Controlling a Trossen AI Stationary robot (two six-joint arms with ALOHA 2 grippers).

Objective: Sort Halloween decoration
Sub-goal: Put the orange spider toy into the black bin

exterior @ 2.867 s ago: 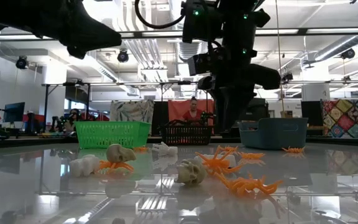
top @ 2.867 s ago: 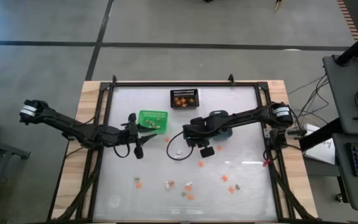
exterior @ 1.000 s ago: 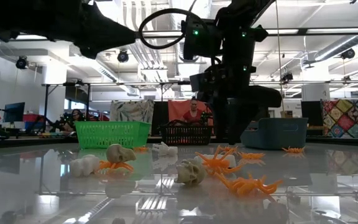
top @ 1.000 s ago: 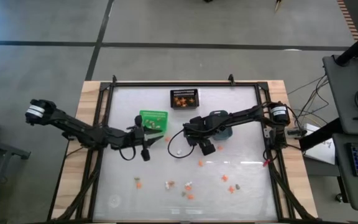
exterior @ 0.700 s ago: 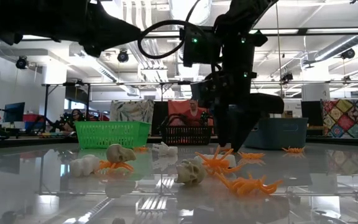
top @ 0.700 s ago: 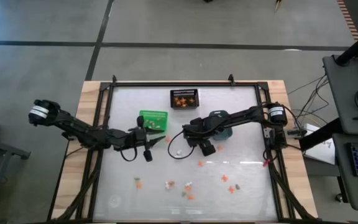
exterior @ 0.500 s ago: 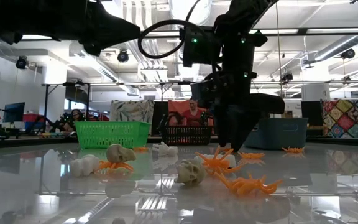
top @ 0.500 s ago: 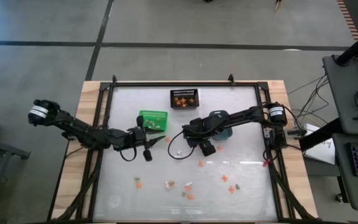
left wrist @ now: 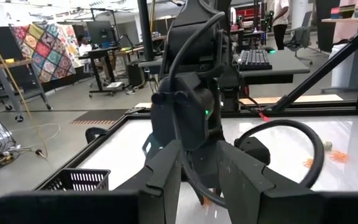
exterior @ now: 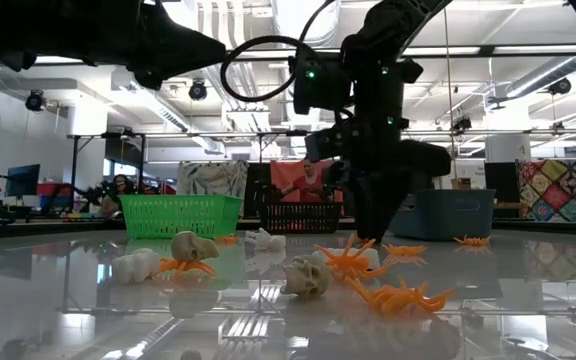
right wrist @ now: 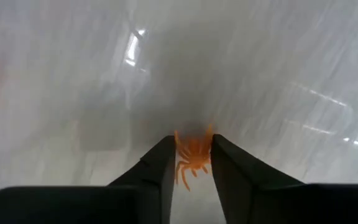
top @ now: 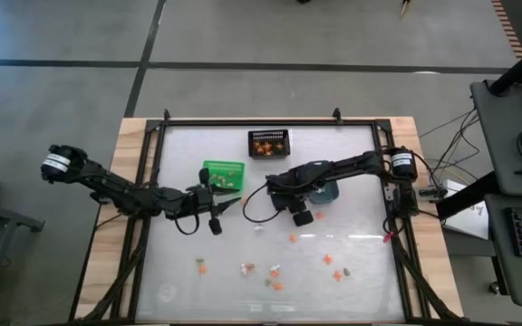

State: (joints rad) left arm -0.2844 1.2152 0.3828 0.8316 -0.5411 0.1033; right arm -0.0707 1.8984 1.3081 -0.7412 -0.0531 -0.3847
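My right gripper (right wrist: 192, 139) points steeply down at the table's middle (top: 277, 192), part open around an orange spider (right wrist: 193, 155), one of the Halloween decorations. In the low view its fingers (exterior: 373, 236) reach the table among more orange spiders (exterior: 350, 258). My left gripper (top: 229, 206) hovers level just left of it, open with a narrow gap (left wrist: 201, 152), and faces the right arm. A small orange trinket (top: 243, 203) lies on the table ahead of it. Other trinkets, skulls (exterior: 308, 277) and spiders (exterior: 398, 297), lie scattered toward the near edge (top: 276, 270). My right gripper has the orange spider between its two fingertips (right wrist: 166, 152), one on each side of the body and legs (right wrist: 185, 163). The fingers come from above, pointing steeply down. The spider lies flat on the table.
A green basket (top: 222, 172) stands just beyond my left gripper. A black mesh basket (top: 269, 143) with orange pieces is near the far edge. A blue-grey bin (top: 324, 188) sits partly under my right arm. A black cable loops below that arm (top: 254, 213).
My right gripper has turned a little and come down among the orange spiders; in the low view its lower end now tapers down to the table. My left arm has shifted a little sideways and turned slightly.
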